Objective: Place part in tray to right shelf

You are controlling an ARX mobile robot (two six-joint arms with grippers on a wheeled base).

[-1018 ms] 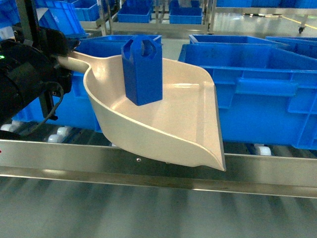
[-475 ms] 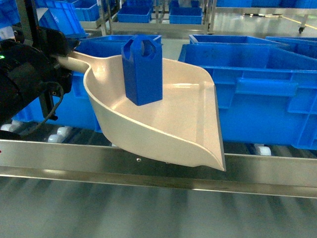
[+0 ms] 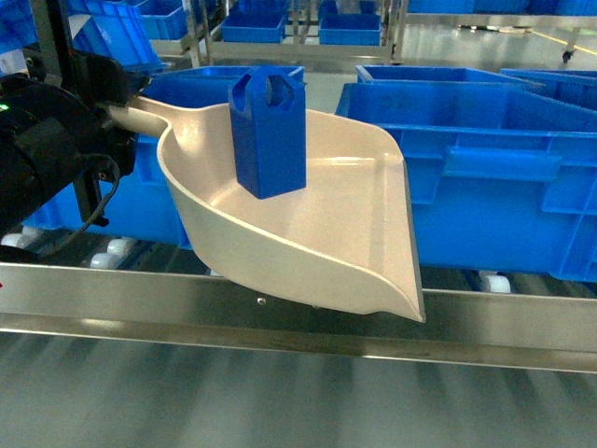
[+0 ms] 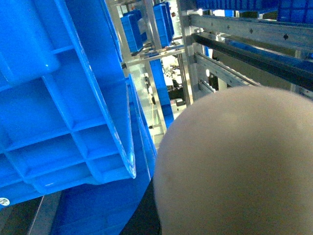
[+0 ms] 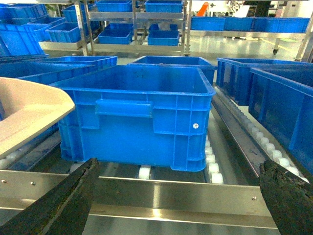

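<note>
The blue part (image 3: 269, 131) stands upright inside the cream tray (image 3: 317, 233), toward its back. My left gripper (image 3: 112, 112) is shut on the tray's handle at the left and holds the tray tilted, its wide lip hanging over the steel front rail of the right shelf (image 3: 504, 322). The lower right of the left wrist view is filled by the tray's rounded back (image 4: 234, 166); the fingers are hidden there. My right gripper (image 5: 181, 200) is open in front of the rail (image 5: 176, 193), with nothing between its fingers. The tray's edge (image 5: 24, 112) shows at its left.
Large blue crates (image 3: 494, 177) sit on the shelf's white rollers (image 5: 210, 159) right behind and beside the tray. One crate (image 5: 137, 112) faces the right gripper, another (image 5: 283, 107) is further right. More racks with crates stand in the background.
</note>
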